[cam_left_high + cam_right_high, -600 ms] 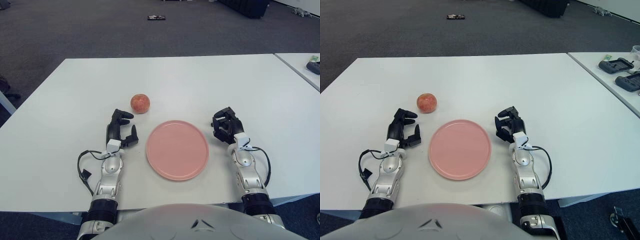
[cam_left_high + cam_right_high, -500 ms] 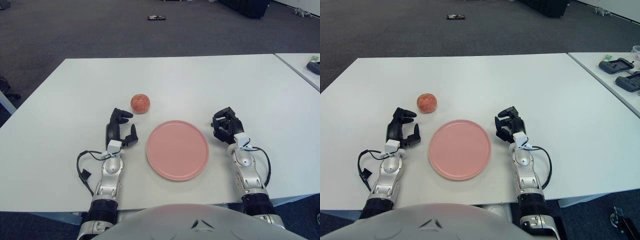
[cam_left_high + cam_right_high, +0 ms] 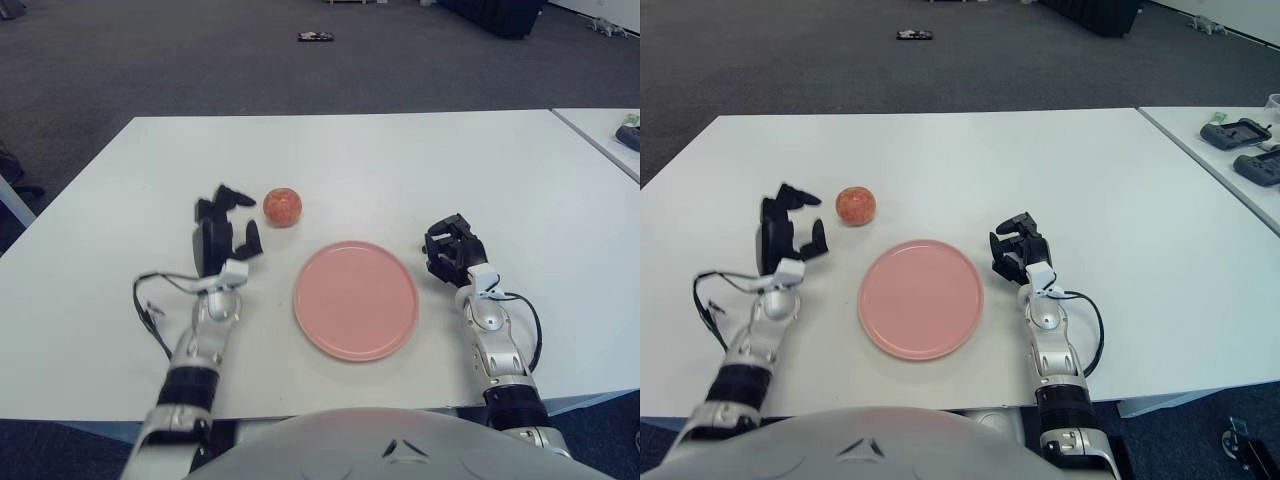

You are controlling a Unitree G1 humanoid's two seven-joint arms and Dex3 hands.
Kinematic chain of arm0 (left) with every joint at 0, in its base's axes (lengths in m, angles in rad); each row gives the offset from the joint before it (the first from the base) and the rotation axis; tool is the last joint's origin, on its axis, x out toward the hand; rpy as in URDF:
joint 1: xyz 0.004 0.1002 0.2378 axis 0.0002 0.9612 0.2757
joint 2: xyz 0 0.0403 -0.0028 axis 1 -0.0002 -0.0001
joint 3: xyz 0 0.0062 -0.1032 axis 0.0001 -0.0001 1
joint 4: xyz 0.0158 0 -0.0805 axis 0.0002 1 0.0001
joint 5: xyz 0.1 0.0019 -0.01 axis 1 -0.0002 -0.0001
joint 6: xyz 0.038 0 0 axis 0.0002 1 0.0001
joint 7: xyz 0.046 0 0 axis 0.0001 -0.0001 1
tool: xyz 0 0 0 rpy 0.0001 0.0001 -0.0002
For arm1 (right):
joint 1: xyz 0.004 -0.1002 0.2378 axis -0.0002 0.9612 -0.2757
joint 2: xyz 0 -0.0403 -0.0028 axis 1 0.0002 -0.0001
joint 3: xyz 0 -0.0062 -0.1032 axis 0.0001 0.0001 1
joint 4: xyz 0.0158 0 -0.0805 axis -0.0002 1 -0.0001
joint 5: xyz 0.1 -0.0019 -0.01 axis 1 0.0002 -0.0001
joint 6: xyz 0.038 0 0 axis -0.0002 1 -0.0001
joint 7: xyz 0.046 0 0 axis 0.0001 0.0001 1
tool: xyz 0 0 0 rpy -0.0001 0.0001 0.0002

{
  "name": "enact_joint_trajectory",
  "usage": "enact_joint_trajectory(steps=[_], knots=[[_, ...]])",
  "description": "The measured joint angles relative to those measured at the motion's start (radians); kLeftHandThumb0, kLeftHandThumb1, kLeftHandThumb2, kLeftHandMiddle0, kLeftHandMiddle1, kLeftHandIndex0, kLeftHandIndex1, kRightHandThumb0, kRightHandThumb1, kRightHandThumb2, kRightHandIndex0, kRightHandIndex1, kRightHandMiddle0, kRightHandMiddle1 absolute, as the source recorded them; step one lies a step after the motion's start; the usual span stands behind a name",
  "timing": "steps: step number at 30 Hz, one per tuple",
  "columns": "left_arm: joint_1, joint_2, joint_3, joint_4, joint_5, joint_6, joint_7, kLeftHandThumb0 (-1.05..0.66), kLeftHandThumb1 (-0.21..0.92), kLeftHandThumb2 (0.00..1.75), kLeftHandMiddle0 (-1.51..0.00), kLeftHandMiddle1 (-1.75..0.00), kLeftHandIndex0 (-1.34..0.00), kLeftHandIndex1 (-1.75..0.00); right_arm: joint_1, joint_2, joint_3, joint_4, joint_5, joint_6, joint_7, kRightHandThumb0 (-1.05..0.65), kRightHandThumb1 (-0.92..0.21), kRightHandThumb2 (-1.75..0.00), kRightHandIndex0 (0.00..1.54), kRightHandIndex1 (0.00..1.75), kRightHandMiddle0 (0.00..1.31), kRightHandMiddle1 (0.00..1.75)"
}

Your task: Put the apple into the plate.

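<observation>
Tabletop (image 3: 400,160), white and rectangular, is seen from above with the robot's two arms reaching onto it. At the left, the black three-fingered left hand (image 3: 222,228) is raised on its silver forearm, its fingers (image 3: 232,193) spread apart and nothing held between them; the fingertips point toward the fruit without touching it. Just to the right of that hand, the small round red-and-yellow apple (image 3: 283,206) is seen lying on the bare white surface, beyond the far-left rim of the dish and apart from it. Further right and nearer the robot, the flat round pink plate (image 3: 355,299) is set on the tabletop, with nothing on it. Beside the plate's right rim, the black right hand (image 3: 451,251) is shown with its fingers curled inward around nothing; whether it touches the surface cannot be told. At the far right edge, a second white table (image 3: 1240,160) carrying dark devices (image 3: 1238,131) is visible, and grey carpeted floor (image 3: 200,60) lies beyond.
</observation>
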Motion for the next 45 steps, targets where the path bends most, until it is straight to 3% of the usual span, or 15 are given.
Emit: enact_joint_trajectory(steps=[2, 5, 7, 9, 11, 16, 18, 21, 24, 32, 45], knots=[[-0.026, 0.022, -0.003, -0.016, 0.018, 0.018, -0.002, -0.01, 0.40, 1.19, -0.59, -1.61, -0.35, -1.75, -0.003, 0.002, 0.001, 0.002, 0.000, -0.001, 0.000, -0.37, -0.73, -0.80, 0.50, 1.38, 0.30, 1.75], [-0.044, 0.045, -0.014, -0.059, 0.035, 0.048, -0.025, -0.01, 0.55, 0.97, -0.52, -1.51, -0.31, -1.75, -0.006, 0.003, 0.001, 0.005, 0.003, -0.007, 0.001, -0.37, -0.73, -0.80, 0.51, 1.38, 0.30, 1.75], [-0.050, 0.060, -0.024, -0.071, 0.039, 0.058, -0.047, -0.19, 0.63, 0.89, -0.37, -1.54, -0.31, -1.75, -0.007, 0.003, -0.001, 0.011, 0.005, -0.013, 0.001, -0.37, -0.73, -0.80, 0.51, 1.38, 0.30, 1.75], [-0.070, 0.089, -0.035, -0.042, 0.038, 0.051, -0.075, -0.56, 0.52, 0.99, -0.15, -1.51, -0.13, -1.65, -0.009, 0.003, -0.002, 0.017, 0.007, -0.018, 0.001, -0.37, -0.73, -0.80, 0.50, 1.38, 0.30, 1.75], [-0.101, 0.131, -0.044, 0.012, 0.034, 0.040, -0.112, -0.69, 0.48, 1.03, -0.08, -1.45, -0.06, -1.57, -0.010, 0.003, -0.002, 0.021, 0.009, -0.020, 0.002, -0.37, -0.73, -0.80, 0.50, 1.38, 0.30, 1.75], [-0.176, 0.224, -0.057, 0.124, 0.013, 0.021, -0.194, -0.84, 0.46, 0.95, -0.01, -0.89, -0.01, -1.10, -0.009, 0.003, -0.006, 0.023, 0.011, -0.023, 0.000, -0.37, -0.74, -0.78, 0.48, 1.37, 0.29, 1.75], [-0.205, 0.250, -0.067, 0.153, -0.001, 0.008, -0.231, -0.90, 0.47, 0.91, 0.00, -0.52, 0.00, -0.69, -0.009, 0.003, -0.008, 0.023, 0.011, -0.023, -0.001, -0.37, -0.74, -0.78, 0.47, 1.37, 0.29, 1.75], [-0.259, 0.272, -0.093, 0.201, -0.018, -0.012, -0.291, -0.96, 0.49, 0.88, 0.00, -0.23, 0.00, -0.37, -0.010, 0.004, -0.010, 0.023, 0.011, -0.019, -0.004, -0.36, -0.75, -0.77, 0.46, 1.37, 0.29, 1.75], [-0.337, 0.284, -0.128, 0.294, -0.031, -0.056, -0.346, -1.01, 0.50, 0.86, 0.00, -0.08, 0.00, -0.14, -0.011, 0.006, -0.008, 0.021, 0.010, -0.014, -0.009, -0.36, -0.76, -0.76, 0.45, 1.36, 0.28, 1.75], [-0.524, 0.305, -0.206, 0.476, -0.064, -0.128, -0.539, -1.05, 0.49, 0.83, 0.00, 0.00, 0.00, -0.01, -0.013, 0.017, -0.001, 0.013, 0.009, -0.008, -0.018, -0.36, -0.76, -0.75, 0.43, 1.37, 0.28, 1.75], [-0.650, 0.298, -0.274, 0.636, -0.120, -0.065, -0.834, -1.01, 0.44, 0.80, 0.00, 0.00, 0.00, 0.00, -0.005, 0.017, -0.003, 0.005, 0.009, -0.005, -0.019, -0.36, -0.76, -0.76, 0.45, 1.37, 0.28, 1.75]])
